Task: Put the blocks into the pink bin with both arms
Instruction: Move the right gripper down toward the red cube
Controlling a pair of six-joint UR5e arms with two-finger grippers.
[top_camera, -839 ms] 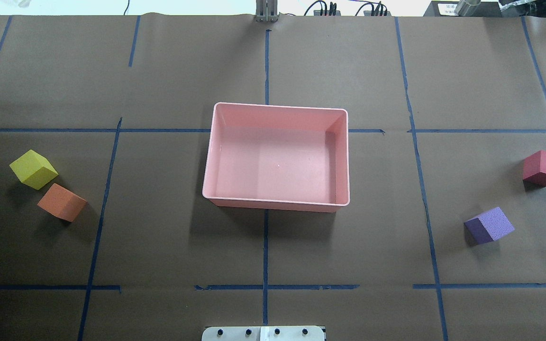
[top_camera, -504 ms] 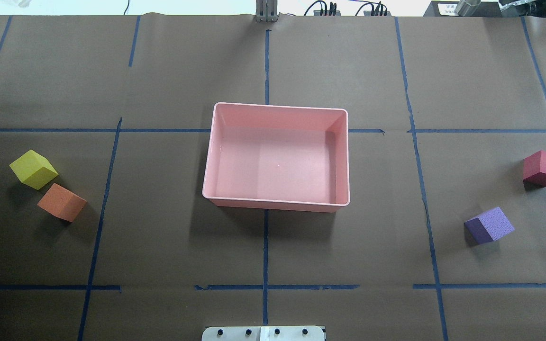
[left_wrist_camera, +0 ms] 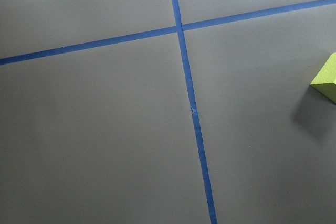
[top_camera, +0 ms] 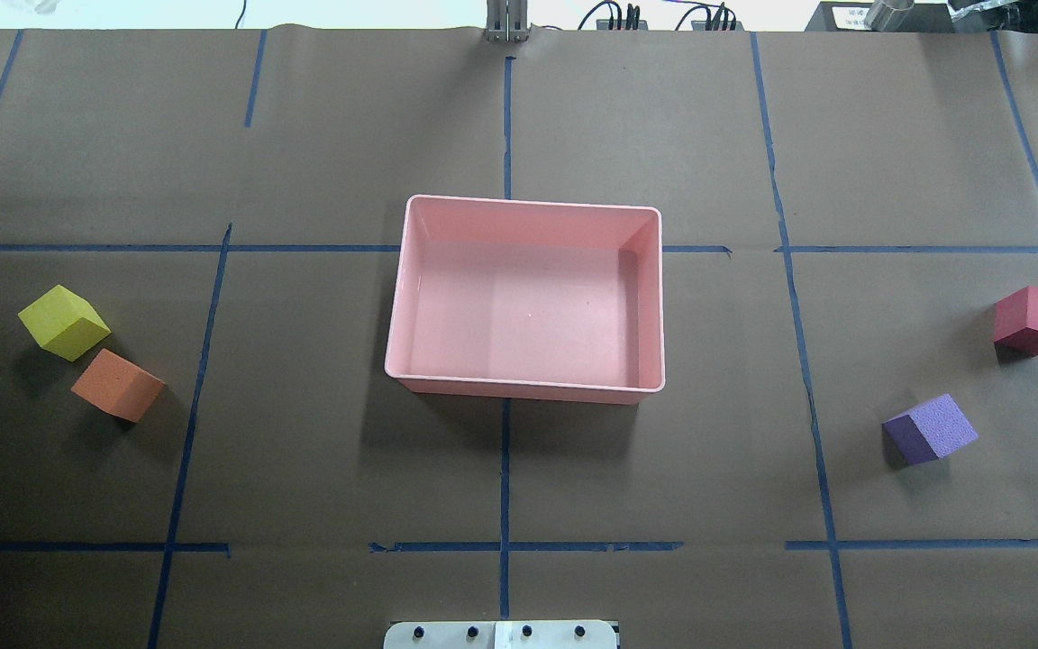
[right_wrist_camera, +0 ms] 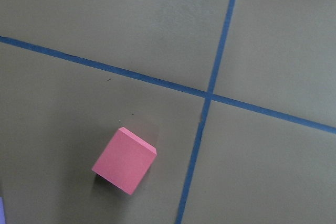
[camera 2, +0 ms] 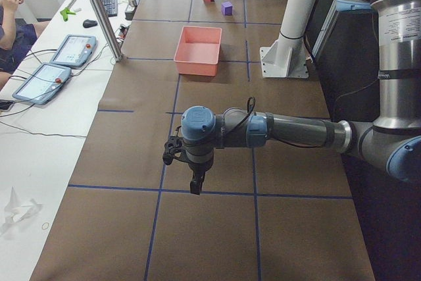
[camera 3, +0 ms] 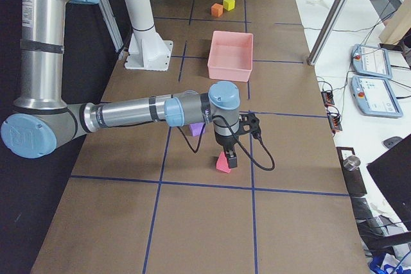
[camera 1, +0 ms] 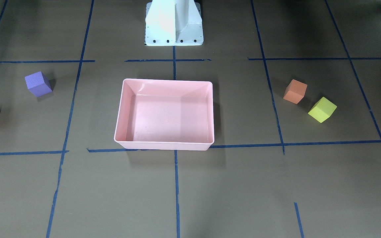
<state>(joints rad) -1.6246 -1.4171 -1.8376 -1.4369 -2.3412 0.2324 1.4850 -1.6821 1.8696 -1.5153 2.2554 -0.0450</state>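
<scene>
Grey tubular arms (camera 3: 122, 115), light-blue joint caps (camera 2: 198, 122), white pedestal (camera 1: 174, 23).

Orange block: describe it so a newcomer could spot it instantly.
Find the pink bin mid-table, then look far out toward the robot's left, where two small foam cubes sit close together. The orange block is the one nearer the robot's base and the bin; its neighbour, the yellow-green block, is brighter and farther out.
</scene>
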